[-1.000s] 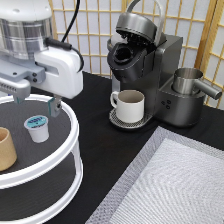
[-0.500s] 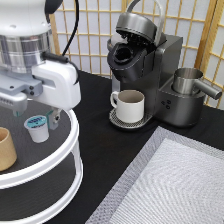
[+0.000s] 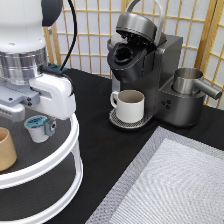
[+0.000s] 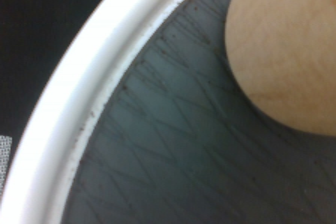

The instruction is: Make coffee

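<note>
The coffee pod (image 3: 36, 127), white with a blue foil top, stands on the upper shelf of a round white-rimmed tray (image 3: 60, 161) at the exterior view's left. My gripper (image 3: 35, 132) hangs low right over the pod, open, with one dark finger (image 3: 50, 126) showing just to the pod's right. The pod rests on the tray. The coffee machine (image 3: 145, 65) stands at the top centre with its lid up, and a cream mug (image 3: 131, 106) sits on its drip plate. The wrist view shows mostly the tray's dark surface, with its rim (image 4: 90, 100) and a tan cup (image 4: 292, 60).
A tan handleless cup (image 3: 6, 149) stands on the tray, left of the pod. A steel pitcher (image 3: 189, 82) sits to the right of the machine. A grey woven mat (image 3: 170, 185) covers the bottom right. A slatted screen stands behind.
The arm has come down over the tray, so the hand now sits low around the pod. The pod, cup and mug have not moved.
</note>
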Controlling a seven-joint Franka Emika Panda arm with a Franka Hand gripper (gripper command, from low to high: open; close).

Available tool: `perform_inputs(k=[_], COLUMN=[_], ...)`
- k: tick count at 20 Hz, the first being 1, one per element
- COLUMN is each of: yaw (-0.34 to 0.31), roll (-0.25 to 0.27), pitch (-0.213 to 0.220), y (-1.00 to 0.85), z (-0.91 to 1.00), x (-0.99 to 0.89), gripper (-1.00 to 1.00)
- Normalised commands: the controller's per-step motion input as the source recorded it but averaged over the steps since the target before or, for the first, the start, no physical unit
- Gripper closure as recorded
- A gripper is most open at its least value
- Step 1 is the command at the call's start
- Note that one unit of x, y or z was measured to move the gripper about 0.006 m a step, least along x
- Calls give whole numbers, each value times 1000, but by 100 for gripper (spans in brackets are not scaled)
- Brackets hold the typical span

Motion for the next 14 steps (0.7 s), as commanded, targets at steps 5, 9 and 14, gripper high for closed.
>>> perform_inputs(k=[5,9,14], yaw=[0,0,0], roll=[0,0,0], pitch=[-21,-48,-53], y=[38,0,8], z=[-101,-147,79], x=[-58,-156,-78], gripper=[100,100,100])
